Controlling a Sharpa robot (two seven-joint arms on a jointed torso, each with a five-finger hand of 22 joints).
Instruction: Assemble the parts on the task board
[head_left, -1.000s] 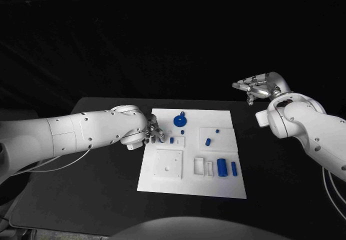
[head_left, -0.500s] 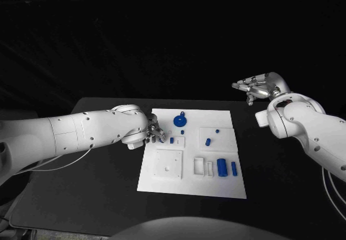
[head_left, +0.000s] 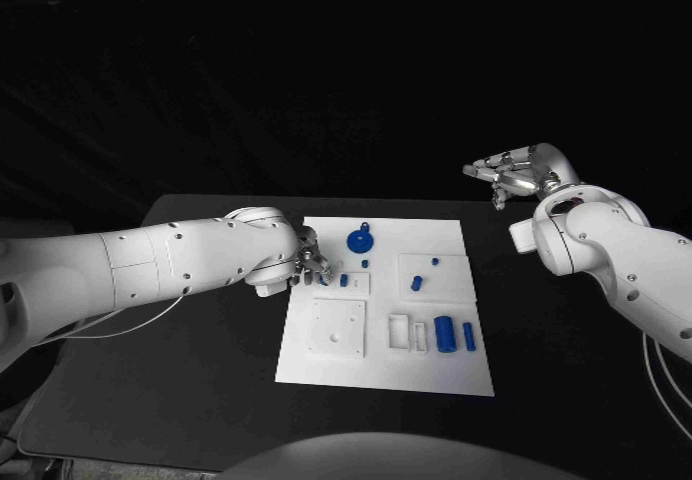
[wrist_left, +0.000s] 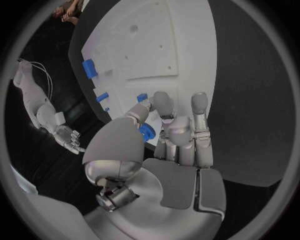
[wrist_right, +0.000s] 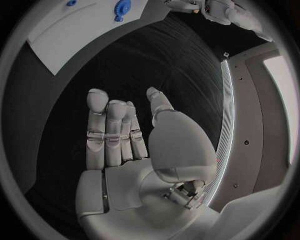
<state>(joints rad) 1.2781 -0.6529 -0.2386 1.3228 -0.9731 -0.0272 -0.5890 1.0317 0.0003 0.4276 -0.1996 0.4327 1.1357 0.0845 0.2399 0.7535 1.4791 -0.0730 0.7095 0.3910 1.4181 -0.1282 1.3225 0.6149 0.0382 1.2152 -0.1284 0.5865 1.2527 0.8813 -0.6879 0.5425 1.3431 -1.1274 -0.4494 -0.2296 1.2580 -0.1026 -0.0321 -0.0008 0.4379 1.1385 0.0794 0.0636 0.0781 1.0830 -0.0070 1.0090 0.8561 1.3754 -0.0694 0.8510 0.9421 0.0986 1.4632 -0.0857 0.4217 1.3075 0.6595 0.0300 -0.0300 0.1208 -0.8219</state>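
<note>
The left silver many-fingered hand (head_left: 306, 264) is held low at the left edge of the white rectangular task board (head_left: 387, 355), its fingers (wrist_left: 164, 103) at a small blue plastic part (wrist_left: 147, 132), though whether they hold it cannot be told; the right silver hand (head_left: 513, 172) is raised beyond the far right corner of the black counter (head_left: 202, 370), fingers apart, nothing held; since the earlier frames, neither arm is seen to have shifted noticeably; on the board one round blue disc (head_left: 359, 240) and two blue upright blocks (head_left: 446, 335) are counted, with several smaller blue pieces too small to tell.

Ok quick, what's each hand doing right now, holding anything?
Left hand: at the task board's left edge; whether it holds anything cannot be told.
Right hand: open, empty, raised off the board.
</note>
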